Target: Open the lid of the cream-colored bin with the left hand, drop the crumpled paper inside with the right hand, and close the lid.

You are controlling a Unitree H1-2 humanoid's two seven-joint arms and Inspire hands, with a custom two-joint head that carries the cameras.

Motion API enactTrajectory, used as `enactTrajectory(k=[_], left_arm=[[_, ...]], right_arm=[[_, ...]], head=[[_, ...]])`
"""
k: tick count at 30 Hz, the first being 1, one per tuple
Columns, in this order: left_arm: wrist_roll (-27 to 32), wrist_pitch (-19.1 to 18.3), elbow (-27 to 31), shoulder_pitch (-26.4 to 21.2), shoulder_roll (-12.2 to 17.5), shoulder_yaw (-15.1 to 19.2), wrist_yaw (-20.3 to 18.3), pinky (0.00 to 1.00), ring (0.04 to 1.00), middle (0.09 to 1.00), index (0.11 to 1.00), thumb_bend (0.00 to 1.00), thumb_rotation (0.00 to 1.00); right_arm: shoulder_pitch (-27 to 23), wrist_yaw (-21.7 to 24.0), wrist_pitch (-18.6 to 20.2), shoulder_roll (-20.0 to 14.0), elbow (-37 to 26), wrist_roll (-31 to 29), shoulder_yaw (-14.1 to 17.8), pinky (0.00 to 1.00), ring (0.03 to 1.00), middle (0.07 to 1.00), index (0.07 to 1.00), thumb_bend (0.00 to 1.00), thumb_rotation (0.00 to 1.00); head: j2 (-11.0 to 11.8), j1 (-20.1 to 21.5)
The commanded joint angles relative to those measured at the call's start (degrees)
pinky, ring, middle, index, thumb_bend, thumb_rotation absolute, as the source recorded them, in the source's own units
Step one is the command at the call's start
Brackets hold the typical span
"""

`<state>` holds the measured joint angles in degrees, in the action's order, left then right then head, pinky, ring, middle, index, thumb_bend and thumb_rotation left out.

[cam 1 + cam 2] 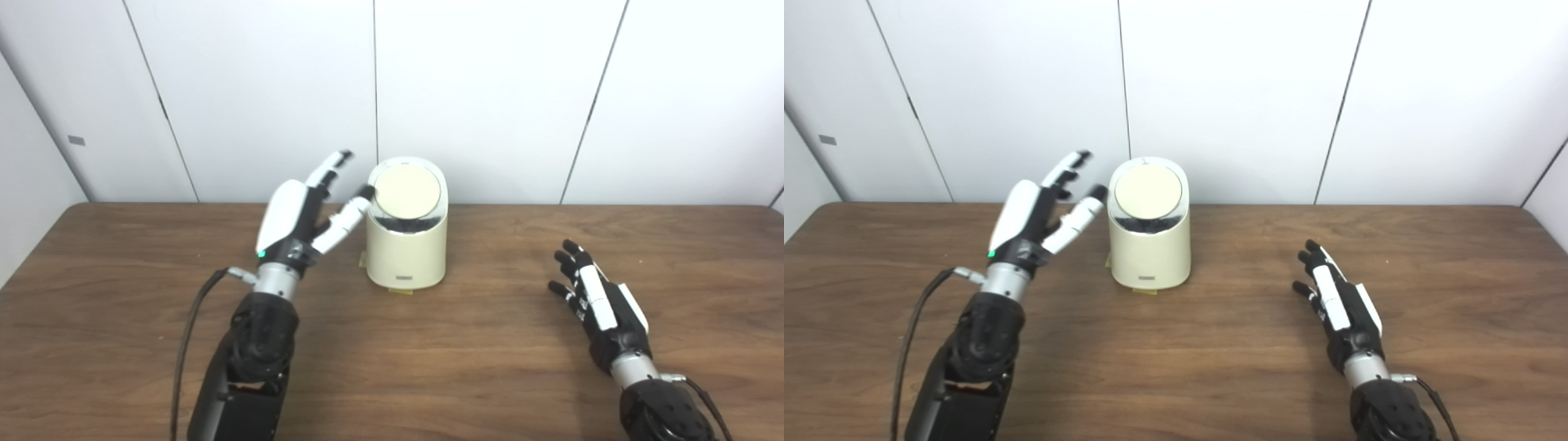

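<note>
We see the cream-colored cylindrical bin upright on the brown wooden table, round lid shut.
Left hand raised just left of bin, fingers spread, empty, thumb tip at lid's edge; right hand well right of bin, fingers spread, empty.
</note>
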<state>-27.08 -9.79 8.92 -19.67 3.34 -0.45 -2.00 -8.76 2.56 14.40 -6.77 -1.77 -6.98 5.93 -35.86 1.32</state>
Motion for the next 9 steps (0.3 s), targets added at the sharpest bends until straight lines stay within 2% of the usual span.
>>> enactTrajectory(k=[1, 6, 9], left_arm=[[3.2, 2.3, 2.5, 1.2, 0.6, 1.3, 1.3, 0.90, 0.931, 0.946, 1.000, 0.53, 0.98], [8.4, 4.2, 4.0, 7.6, 1.1, 4.4, 2.6, 0.86, 0.904, 0.927, 0.982, 0.65, 1.00], [13.1, 6.5, 3.8, 11.9, 0.7, 6.7, 3.4, 0.88, 0.903, 0.918, 0.974, 0.67, 1.00]], right_arm=[[-0.9, 0.3, -1.6, 0.1, -0.5, -0.5, 0.2, 0.95, 0.969, 0.935, 0.931, 0.66, 0.86], [-0.3, 0.4, -4.1, 0.4, -1.1, -0.8, 0.2, 0.95, 0.970, 0.940, 0.934, 0.67, 0.84], [0.6, 0.5, -5.6, 0.7, -2.2, -1.2, 0.3, 0.94, 0.963, 0.941, 0.934, 0.69, 0.82]], head=[[0.0, 0.0], [-0.1, 0.0], [-0.3, 0.0]])
